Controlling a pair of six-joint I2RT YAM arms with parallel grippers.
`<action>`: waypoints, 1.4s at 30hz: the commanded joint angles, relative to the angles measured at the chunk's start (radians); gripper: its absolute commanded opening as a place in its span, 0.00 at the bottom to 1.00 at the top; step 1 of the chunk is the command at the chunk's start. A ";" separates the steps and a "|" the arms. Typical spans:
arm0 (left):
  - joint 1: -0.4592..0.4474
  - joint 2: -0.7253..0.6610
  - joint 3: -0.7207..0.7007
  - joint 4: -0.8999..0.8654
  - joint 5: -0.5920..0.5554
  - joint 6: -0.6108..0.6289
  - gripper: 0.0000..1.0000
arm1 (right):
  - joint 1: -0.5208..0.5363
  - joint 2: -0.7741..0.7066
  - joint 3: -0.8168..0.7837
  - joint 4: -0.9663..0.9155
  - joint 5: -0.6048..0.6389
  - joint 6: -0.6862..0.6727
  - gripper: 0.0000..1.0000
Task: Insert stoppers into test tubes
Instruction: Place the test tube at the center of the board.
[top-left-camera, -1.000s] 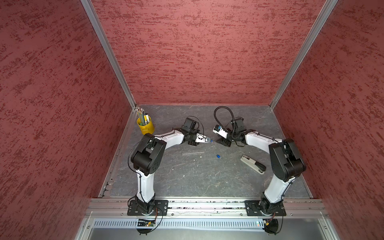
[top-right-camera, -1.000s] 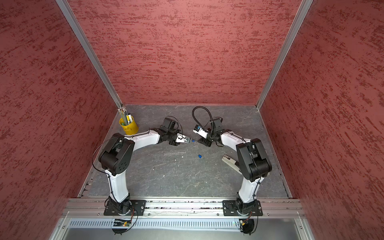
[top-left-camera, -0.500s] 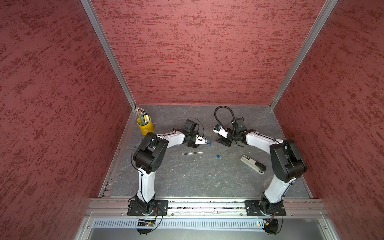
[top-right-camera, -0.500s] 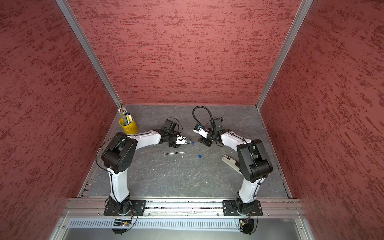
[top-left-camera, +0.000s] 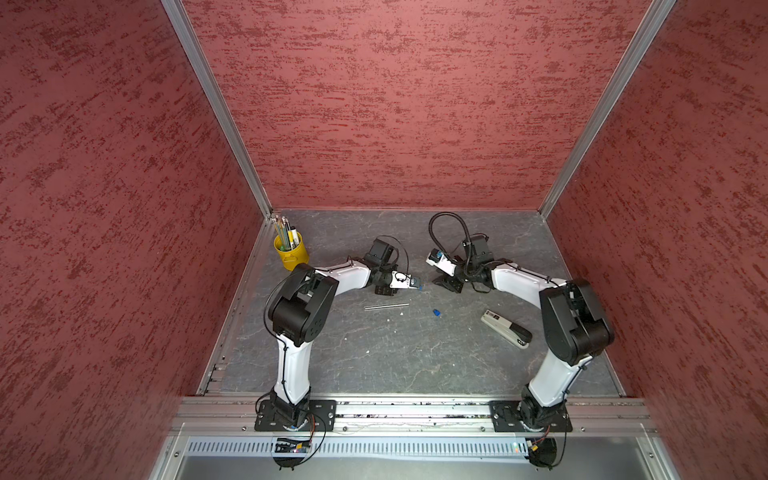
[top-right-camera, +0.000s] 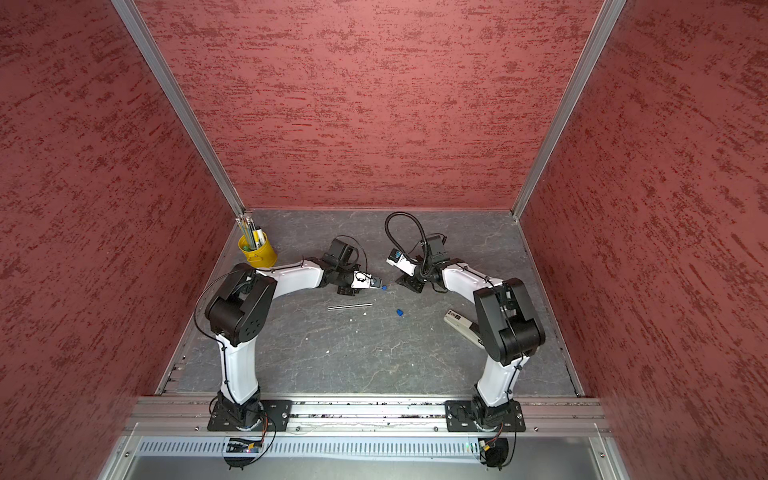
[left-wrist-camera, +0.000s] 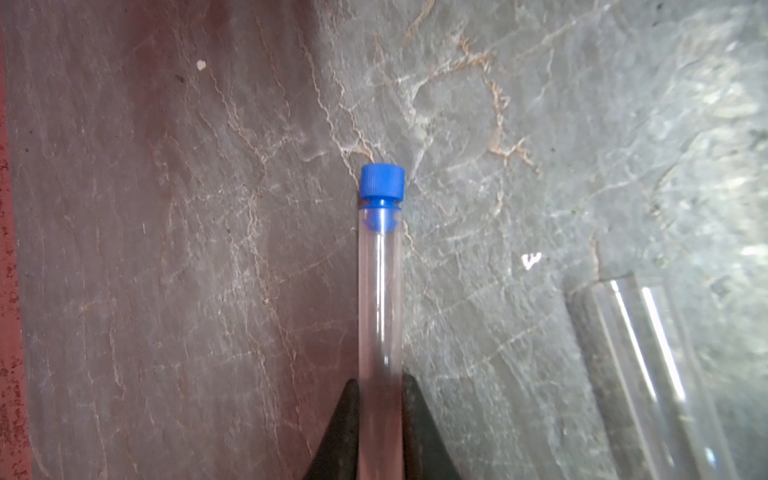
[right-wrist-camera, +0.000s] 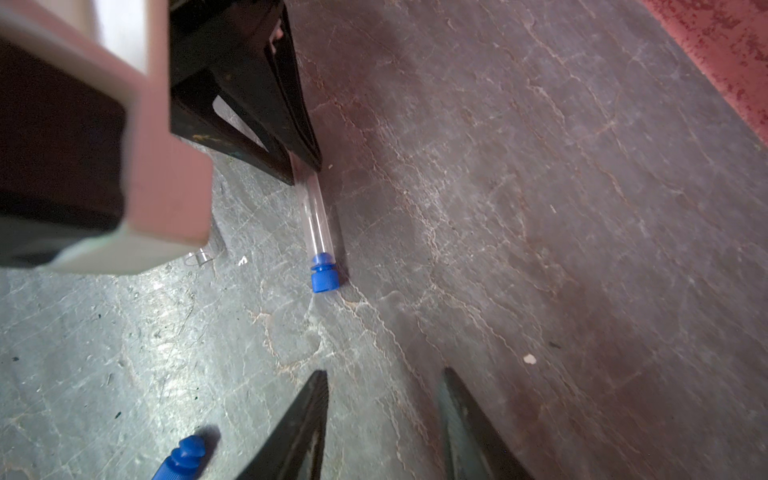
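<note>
My left gripper (left-wrist-camera: 380, 380) is shut on a clear test tube (left-wrist-camera: 380, 311). A blue stopper (left-wrist-camera: 382, 180) sits in the tube's mouth, its cap and one rib still outside the glass. The right wrist view shows the same tube (right-wrist-camera: 318, 220) and stopper (right-wrist-camera: 324, 274) low over the table. My right gripper (right-wrist-camera: 384, 374) is open and empty, a short way from that stopper. A second test tube (top-left-camera: 386, 306) (left-wrist-camera: 648, 374) lies bare on the table near the left gripper (top-left-camera: 415, 284). A loose blue stopper (top-left-camera: 436, 311) (right-wrist-camera: 183, 455) lies beside the right gripper (top-left-camera: 446, 284).
A yellow cup (top-left-camera: 291, 249) of pens stands in the back left corner. A grey and black stapler (top-left-camera: 506, 329) lies in front of the right arm. Small white specks dot the grey stone table (top-left-camera: 395, 361). Red walls close in three sides.
The left arm's elbow has shifted slightly to the right. The left gripper has moved down with its tube. The right gripper, the second tube and the loose stopper stay where they were.
</note>
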 joint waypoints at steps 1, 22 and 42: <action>0.004 0.031 0.023 -0.011 0.011 -0.018 0.19 | -0.009 -0.032 -0.010 0.012 0.005 -0.001 0.46; 0.005 0.046 0.045 -0.043 0.015 -0.048 0.30 | -0.009 -0.035 -0.012 0.010 0.007 0.001 0.47; -0.010 -0.029 0.045 -0.069 -0.007 -0.057 0.38 | -0.009 -0.092 -0.042 0.018 0.033 0.042 0.47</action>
